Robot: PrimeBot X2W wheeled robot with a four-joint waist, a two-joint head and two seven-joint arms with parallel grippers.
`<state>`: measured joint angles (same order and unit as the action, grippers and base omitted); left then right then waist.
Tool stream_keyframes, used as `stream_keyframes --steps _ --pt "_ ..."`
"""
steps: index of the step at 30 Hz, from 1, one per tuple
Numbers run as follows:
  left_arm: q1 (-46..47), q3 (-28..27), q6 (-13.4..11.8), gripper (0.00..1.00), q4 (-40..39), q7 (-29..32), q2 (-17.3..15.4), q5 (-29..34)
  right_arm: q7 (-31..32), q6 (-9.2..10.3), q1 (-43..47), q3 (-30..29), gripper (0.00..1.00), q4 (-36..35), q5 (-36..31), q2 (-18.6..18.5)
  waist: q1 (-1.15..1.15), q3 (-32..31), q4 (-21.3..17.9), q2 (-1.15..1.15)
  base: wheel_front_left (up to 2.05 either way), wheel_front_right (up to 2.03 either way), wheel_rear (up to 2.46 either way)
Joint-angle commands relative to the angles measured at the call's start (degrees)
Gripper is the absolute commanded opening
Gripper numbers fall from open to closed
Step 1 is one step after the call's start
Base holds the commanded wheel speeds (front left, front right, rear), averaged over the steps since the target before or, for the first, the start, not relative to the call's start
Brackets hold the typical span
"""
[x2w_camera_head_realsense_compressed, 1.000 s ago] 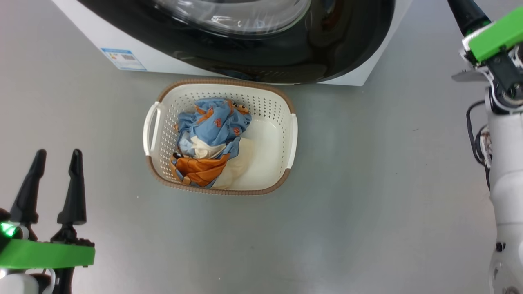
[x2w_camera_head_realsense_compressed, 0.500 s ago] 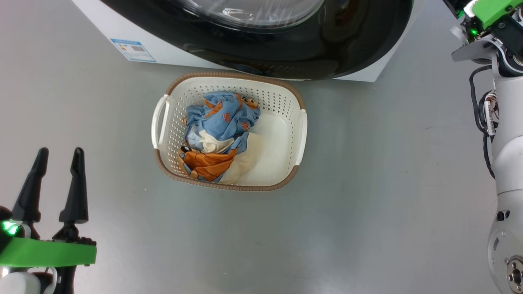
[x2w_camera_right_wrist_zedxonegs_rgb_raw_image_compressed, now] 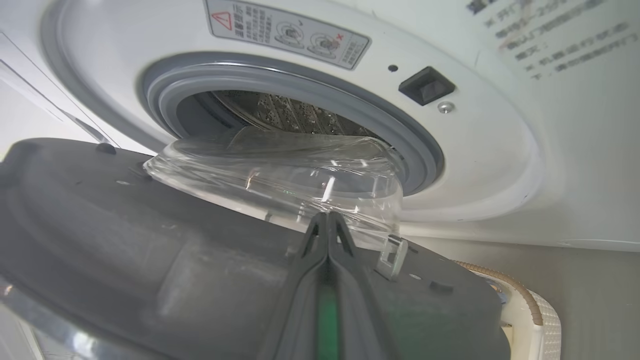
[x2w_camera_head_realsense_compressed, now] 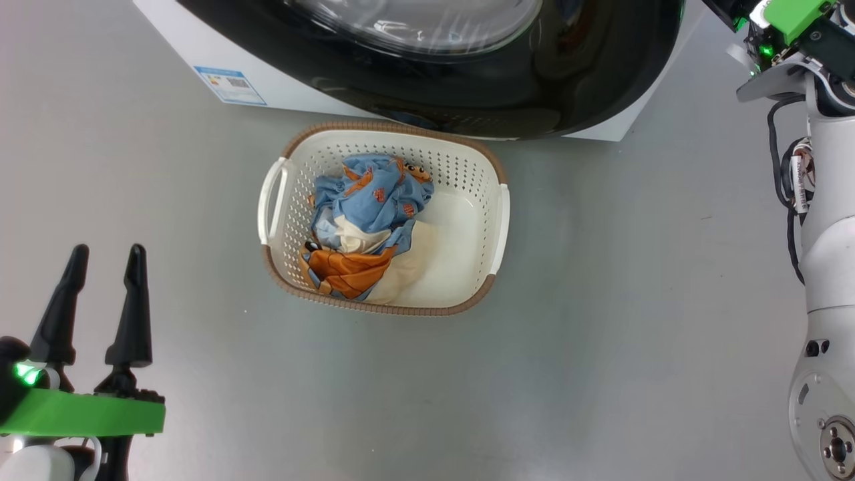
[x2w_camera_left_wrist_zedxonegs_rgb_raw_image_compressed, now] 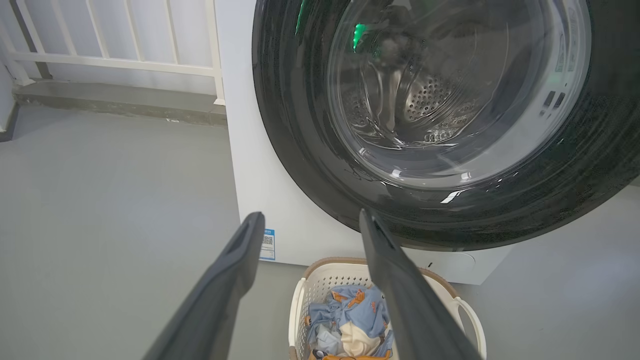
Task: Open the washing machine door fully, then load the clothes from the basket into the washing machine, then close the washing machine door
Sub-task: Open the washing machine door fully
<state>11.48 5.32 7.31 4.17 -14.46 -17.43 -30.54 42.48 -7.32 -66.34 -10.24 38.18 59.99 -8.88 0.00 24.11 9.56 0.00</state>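
The washing machine door (x2w_camera_head_realsense_compressed: 467, 87), glossy black with a clear glass bowl, spans the top of the head view and stands partly open on the white washing machine (x2w_camera_head_realsense_compressed: 200, 47). In the right wrist view my right gripper (x2w_camera_right_wrist_zedxonegs_rgb_raw_image_compressed: 327, 216) is shut, its tips against the door's grey inner face (x2w_camera_right_wrist_zedxonegs_rgb_raw_image_compressed: 125, 240) just below the bowl, with the steel drum (x2w_camera_right_wrist_zedxonegs_rgb_raw_image_compressed: 280, 107) behind. The cream basket (x2w_camera_head_realsense_compressed: 387, 127) sits on the floor before the machine, holding the blue, orange and cream clothes (x2w_camera_head_realsense_compressed: 371, 214). My left gripper (x2w_camera_head_realsense_compressed: 108, 252) hangs open at the lower left, well apart from the basket.
A blue energy sticker (x2w_camera_head_realsense_compressed: 230, 85) marks the machine's lower left front. The door's latch hook (x2w_camera_right_wrist_zedxonegs_rgb_raw_image_compressed: 392, 255) sits right of my right fingertips. My pale right forearm (x2w_camera_head_realsense_compressed: 828, 234) runs down the right edge. A white railing (x2w_camera_left_wrist_zedxonegs_rgb_raw_image_compressed: 115, 55) stands left of the machine on the grey floor.
The head camera has shifted, so basket and machine sit further right in the picture. My right wrist has moved a little within the top right corner. The left gripper stays open.
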Motion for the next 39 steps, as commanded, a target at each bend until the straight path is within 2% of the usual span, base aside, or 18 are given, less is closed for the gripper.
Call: stream_keyframes --steps 1,11,24,30,39 --pt "1.10 -2.18 0.18 1.00 -0.78 -0.54 -1.76 -0.18 1.46 -0.17 -0.12 0.40 0.00 -2.39 -0.69 1.78 0.00 -0.29 -0.03 0.00 0.00 0.00 0.00" --pt "-0.27 -1.58 0.18 1.00 0.63 -0.54 -1.36 0.37 9.36 -0.17 6.34 -0.51 0.00 -5.33 -1.17 3.88 0.00 -4.48 -0.67 0.00 0.00 0.00 0.00" --pt "-1.80 -1.53 0.18 1.00 1.24 -0.54 -0.64 1.33 16.54 -0.17 13.75 -0.30 0.00 -10.85 -0.45 5.67 0.00 -8.04 -0.34 0.00 0.00 0.00 0.00" --pt "-2.54 -1.76 0.18 1.00 1.73 -0.54 0.16 1.80 17.87 -0.17 17.97 1.96 0.00 -13.98 2.32 5.96 0.00 -10.08 0.76 0.00 0.00 0.00 0.00" --pt "-3.64 -2.03 0.18 1.00 2.44 -0.54 1.13 2.85 15.74 -0.17 23.07 6.87 0.00 -15.55 7.91 5.99 0.00 -13.05 3.21 0.00 0.00 0.00 0.00"
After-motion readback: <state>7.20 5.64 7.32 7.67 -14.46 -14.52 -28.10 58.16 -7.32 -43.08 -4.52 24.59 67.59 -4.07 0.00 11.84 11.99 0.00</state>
